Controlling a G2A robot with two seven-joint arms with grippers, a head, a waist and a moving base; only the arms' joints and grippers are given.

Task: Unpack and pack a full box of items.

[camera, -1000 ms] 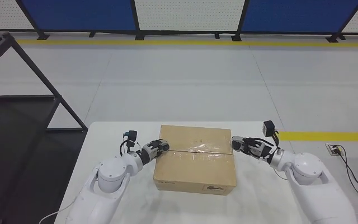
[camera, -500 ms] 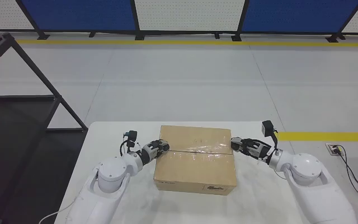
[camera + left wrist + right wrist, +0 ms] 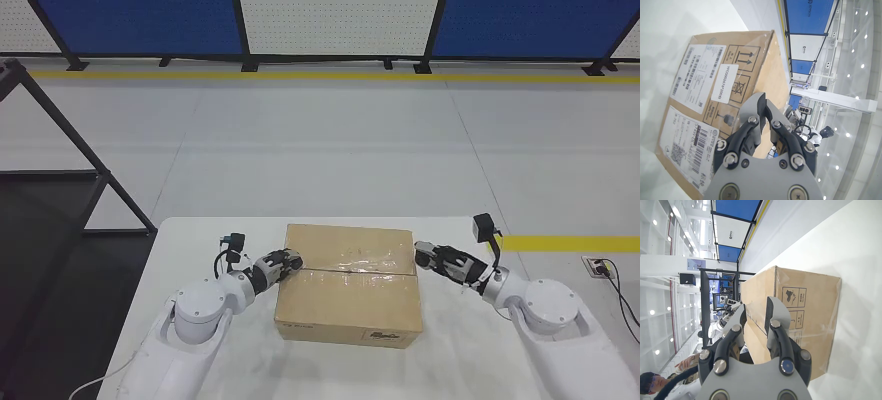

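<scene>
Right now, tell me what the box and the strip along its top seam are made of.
The box looks like brown cardboard, matte, with folded flaps and creased corners. The strip is likely clear plastic tape, glossy and glinting along the seam.

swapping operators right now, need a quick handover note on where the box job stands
Left claw: at the left end of the box, level with the taped seam; grip unclear.
Right claw: open, straddling the box's top edge at the right end of the seam.
Box: on the white table, closed, flaps taped.
Done: a claw placed at each end of the box; nothing unpacked yet.
Left: open the seam, unpack the items, pack them back.
</scene>
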